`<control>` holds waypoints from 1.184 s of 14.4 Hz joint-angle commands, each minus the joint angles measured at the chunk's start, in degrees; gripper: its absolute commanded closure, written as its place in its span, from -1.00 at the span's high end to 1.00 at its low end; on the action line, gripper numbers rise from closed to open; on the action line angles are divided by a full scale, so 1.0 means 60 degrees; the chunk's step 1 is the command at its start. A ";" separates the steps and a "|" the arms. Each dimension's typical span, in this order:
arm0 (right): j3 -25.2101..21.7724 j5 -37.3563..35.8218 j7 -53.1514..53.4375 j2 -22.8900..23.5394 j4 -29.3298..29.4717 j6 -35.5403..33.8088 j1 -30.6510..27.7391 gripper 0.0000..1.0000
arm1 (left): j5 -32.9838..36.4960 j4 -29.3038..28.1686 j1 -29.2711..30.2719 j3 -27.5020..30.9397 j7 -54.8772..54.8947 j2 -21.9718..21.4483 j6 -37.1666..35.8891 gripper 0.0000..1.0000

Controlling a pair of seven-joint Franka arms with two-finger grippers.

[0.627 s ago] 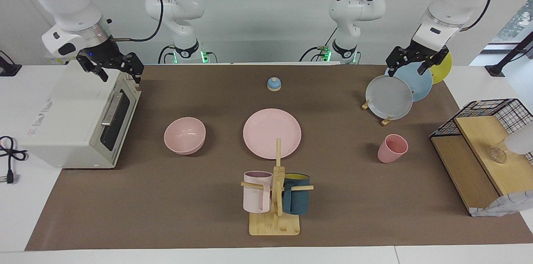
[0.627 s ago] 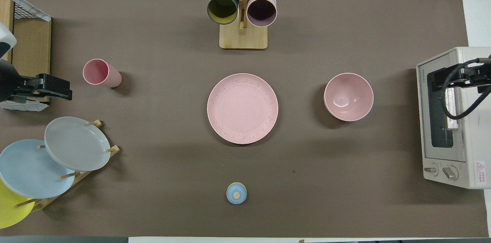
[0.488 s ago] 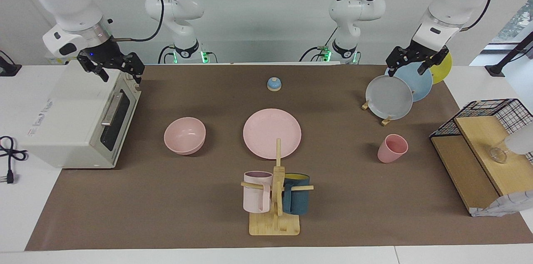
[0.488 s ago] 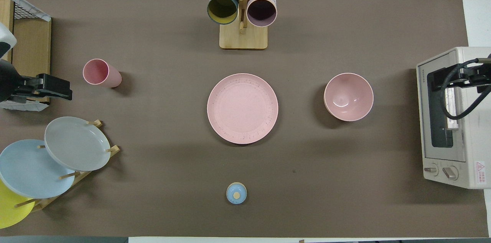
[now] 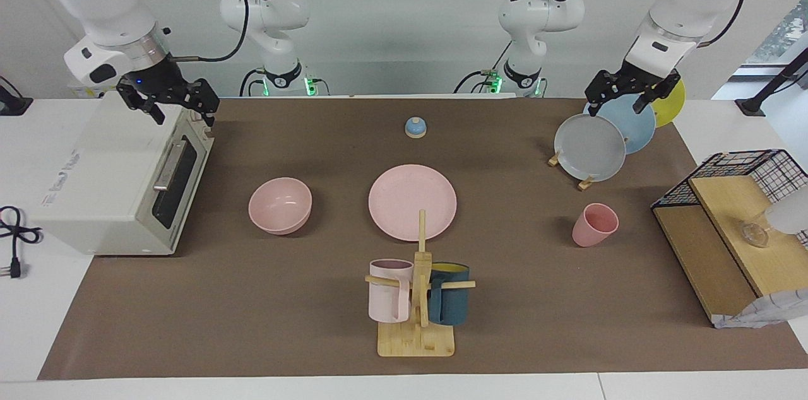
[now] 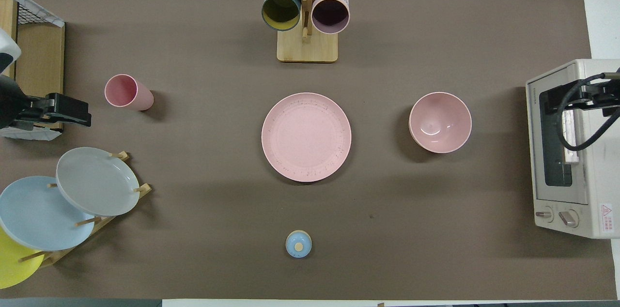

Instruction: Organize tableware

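The matte pink plate [image 5: 412, 201] lies flat at the table's middle and also shows in the overhead view [image 6: 306, 137]. The pink bowl [image 5: 280, 205] [image 6: 440, 122] stands upright beside it, toward the right arm's end. The pink handleless cup [image 5: 594, 224] [image 6: 128, 92] stands upright toward the left arm's end. My right gripper [image 5: 180, 111] [image 6: 576, 99] hangs open and empty over the toaster oven's top front edge. My left gripper [image 5: 617, 106] [image 6: 68, 111] hangs open and empty above the table between the plate rack and the pink cup. Neither touches the pink set.
A white toaster oven [image 5: 120, 179] stands at the right arm's end. A rack [image 5: 584, 184] holds grey, blue and yellow plates. A wooden mug tree [image 5: 416, 337] with pale-pink and teal mugs stands farther from the robots than the plate. A small blue bell [image 5: 415, 127] and a wooden shelf with a wire basket [image 5: 726, 229] are also present.
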 commanded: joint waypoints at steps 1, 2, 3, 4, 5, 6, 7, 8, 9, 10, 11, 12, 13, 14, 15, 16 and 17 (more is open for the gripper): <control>0.0040 0.0180 0.0198 0.0116 0.0016 0.0318 0.0557 1.00 | 0.0160 -0.0129 0.0071 -0.0057 -0.0006 -0.0180 -0.0110 1.00; 0.0040 0.0180 0.0535 0.0364 -0.0027 0.0610 0.1009 1.00 | 0.0160 -0.0129 0.0057 -0.0057 -0.0006 -0.0180 -0.0110 1.00; 0.0040 0.0180 0.1104 0.0671 -0.0057 0.0961 0.1622 1.00 | 0.0160 -0.0129 0.0071 -0.0057 -0.0006 -0.0180 -0.0110 1.00; 0.0040 0.0137 0.1820 0.1080 -0.0071 0.1414 0.2165 1.00 | 0.0160 -0.0129 0.0071 -0.0057 -0.0006 -0.0180 -0.0110 1.00; 0.0040 0.0107 0.2393 0.1490 -0.0173 0.1882 0.2605 1.00 | 0.0160 -0.0129 0.0071 -0.0057 -0.0006 -0.0180 -0.0095 1.00; 0.0040 0.0107 0.2718 0.1697 -0.0522 0.2482 0.2813 1.00 | 0.0160 -0.0129 0.0071 -0.0057 -0.0006 -0.0180 -0.0110 1.00; 0.0040 0.0107 0.2953 0.1714 -0.1265 0.3372 0.2916 1.00 | 0.0160 -0.0129 0.0071 -0.0057 -0.0006 -0.0180 -0.0110 1.00; 0.0040 0.0107 0.3144 0.1612 -0.2331 0.4556 0.3121 1.00 | 0.0160 -0.0129 0.0071 -0.0057 -0.0006 -0.0180 -0.0110 1.00; 0.0040 0.0107 0.3291 0.1539 -0.3125 0.5438 0.3268 1.00 | 0.0160 -0.0129 0.0057 -0.0057 -0.0006 -0.0180 -0.0110 1.00; 0.0025 0.0107 0.3437 0.1552 -0.3481 0.5838 0.3313 1.00 | 0.0160 -0.0129 0.0071 -0.0057 -0.0006 -0.0180 -0.0110 1.00; 0.0025 0.0107 0.3439 0.1625 -0.3528 0.5828 0.3284 1.00 | 0.0160 -0.0129 0.0071 -0.0057 -0.0006 -0.0180 -0.0110 1.00; 0.0025 0.0107 0.3439 0.1597 -0.3601 0.5755 0.3226 1.00 | 0.0160 -0.0129 0.0057 -0.0057 -0.0006 -0.0180 -0.0110 1.00; 0.0025 0.0078 0.3395 0.1553 -0.3819 0.5841 0.3167 1.00 | 0.0160 -0.0129 0.0071 -0.0057 -0.0006 -0.0180 -0.0110 1.00; 0.0011 0.0005 0.3351 0.1524 -0.3967 0.5900 0.3167 1.00 | 0.0160 -0.0129 0.0071 -0.0057 -0.0006 -0.0180 -0.0110 1.00; 0.0011 -0.0010 0.3351 0.1494 -0.3983 0.5915 0.3152 1.00 | 0.0160 -0.0129 0.0057 -0.0057 -0.0006 -0.0180 -0.0110 1.00; -0.0004 -0.0010 0.3322 0.1480 -0.4084 0.5973 0.3152 1.00 | 0.0160 -0.0129 0.0071 -0.0057 -0.0006 -0.0180 -0.0110 1.00; -0.0004 -0.0025 0.3133 0.1421 -0.4375 0.6235 0.3050 1.00 | 0.0160 -0.0129 0.0071 -0.0057 -0.0006 -0.0180 -0.0110 1.00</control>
